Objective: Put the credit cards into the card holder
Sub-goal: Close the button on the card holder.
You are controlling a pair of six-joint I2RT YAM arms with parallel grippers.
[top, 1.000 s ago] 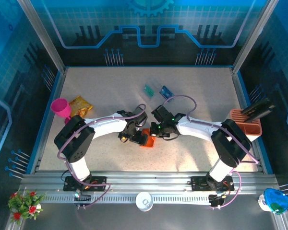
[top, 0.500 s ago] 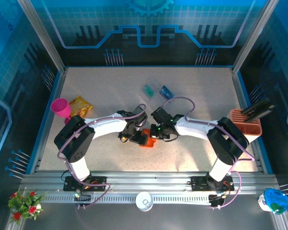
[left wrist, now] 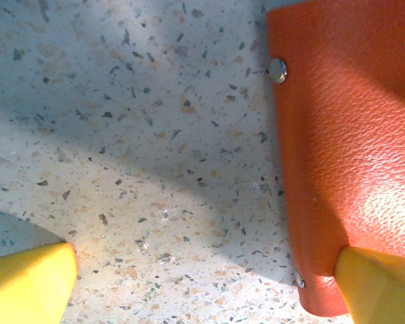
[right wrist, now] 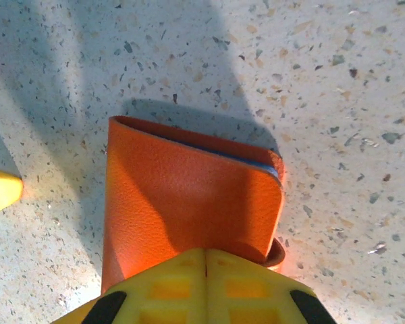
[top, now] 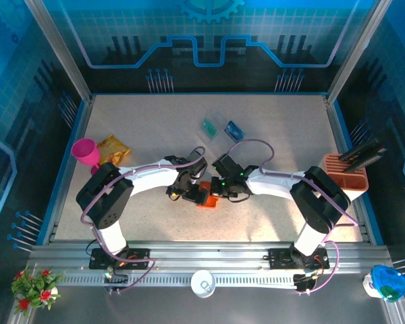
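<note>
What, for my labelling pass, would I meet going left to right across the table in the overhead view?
pink cup → yellow snack bag → teal-green card → blue card → orange slotted box

Bright, even light falls from above on the table [top: 148, 128] in the top view, which is sharp; the blue walls [top: 189, 27] around it are dimmer. In the left wrist view, glare whitens the wallet [left wrist: 364, 196] just above the right-hand fingertip, a soft shadow band crosses the table between the open jaws, and the yellow fingertips [left wrist: 27, 283] are blurred. In the right wrist view the wallet throws a dark shadow beyond the closed jaws, and the fingers [right wrist: 169, 290] are out of focus.
</note>
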